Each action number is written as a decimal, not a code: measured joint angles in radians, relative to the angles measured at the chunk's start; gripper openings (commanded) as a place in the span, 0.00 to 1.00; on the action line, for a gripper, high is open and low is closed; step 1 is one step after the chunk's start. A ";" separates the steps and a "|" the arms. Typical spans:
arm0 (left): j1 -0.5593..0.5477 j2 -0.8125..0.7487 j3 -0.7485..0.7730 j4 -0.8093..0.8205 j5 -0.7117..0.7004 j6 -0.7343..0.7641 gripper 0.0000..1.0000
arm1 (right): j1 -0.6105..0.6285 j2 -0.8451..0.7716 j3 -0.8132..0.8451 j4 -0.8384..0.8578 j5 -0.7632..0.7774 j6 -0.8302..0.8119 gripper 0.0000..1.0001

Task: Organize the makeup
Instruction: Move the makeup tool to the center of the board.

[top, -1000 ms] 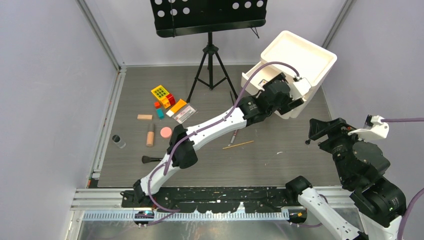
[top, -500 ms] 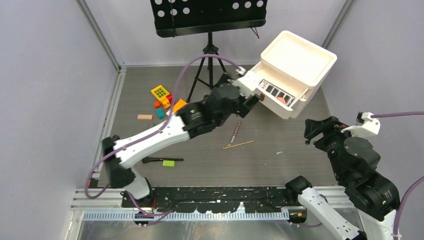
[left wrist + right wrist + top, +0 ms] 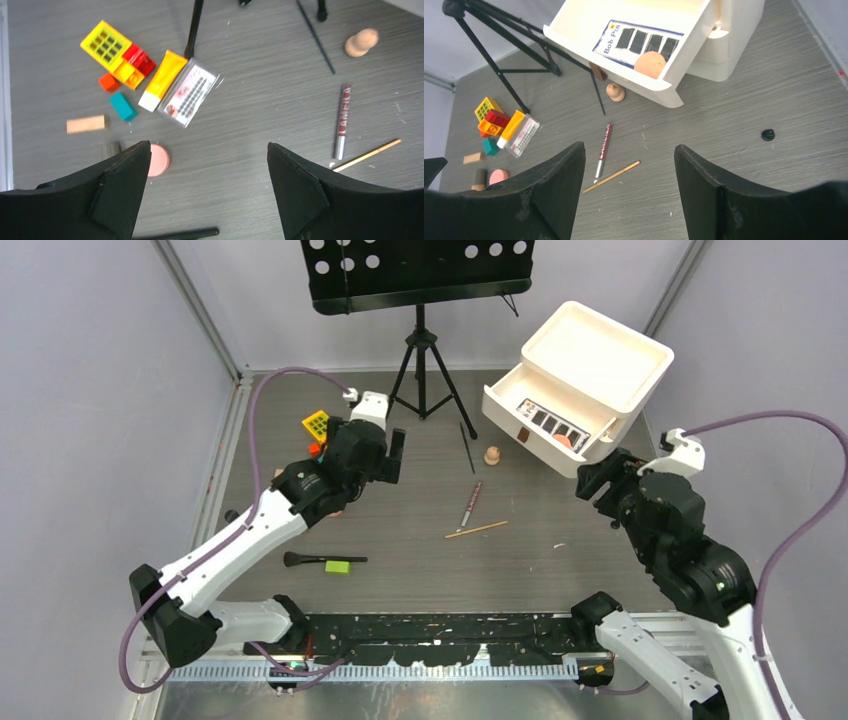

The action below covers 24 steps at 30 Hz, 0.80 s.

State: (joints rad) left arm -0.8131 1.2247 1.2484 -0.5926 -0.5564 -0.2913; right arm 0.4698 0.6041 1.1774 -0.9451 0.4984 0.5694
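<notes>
Left gripper (image 3: 207,150): wide, empty; compact (image 3: 159,160) at lower left, probably the next pick.
Right gripper (image 3: 629,147): wide, empty.
Drawer (image 3: 644,86): open at upper centre to take makeup; palette (image 3: 644,42) inside.

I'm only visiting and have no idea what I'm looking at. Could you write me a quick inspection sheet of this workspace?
Surface: grey wood-grain table, a few pale specks.
Job's things: white palette and orange round item lie in the open drawer. On the table are a pink compact, yellow tube, clear case, red-lettered pencil, wooden stick and black brush.
Clutter: toy blocks at far left; green block beside the brush.
Pincers: left pincer and right pincer both open, empty.
Cables: purple cable arching over the left arm, another over the right.
Surroundings: black music stand; white drawer box.
</notes>
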 measured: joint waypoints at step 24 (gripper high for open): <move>0.320 -0.016 -0.146 -0.123 0.125 -0.166 0.90 | 0.277 0.330 -0.052 0.195 -0.199 -0.040 0.66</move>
State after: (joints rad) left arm -0.4934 1.2087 1.1023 -0.7158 -0.4313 -0.4568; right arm 0.7471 0.9340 1.1252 -0.7502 0.2996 0.5289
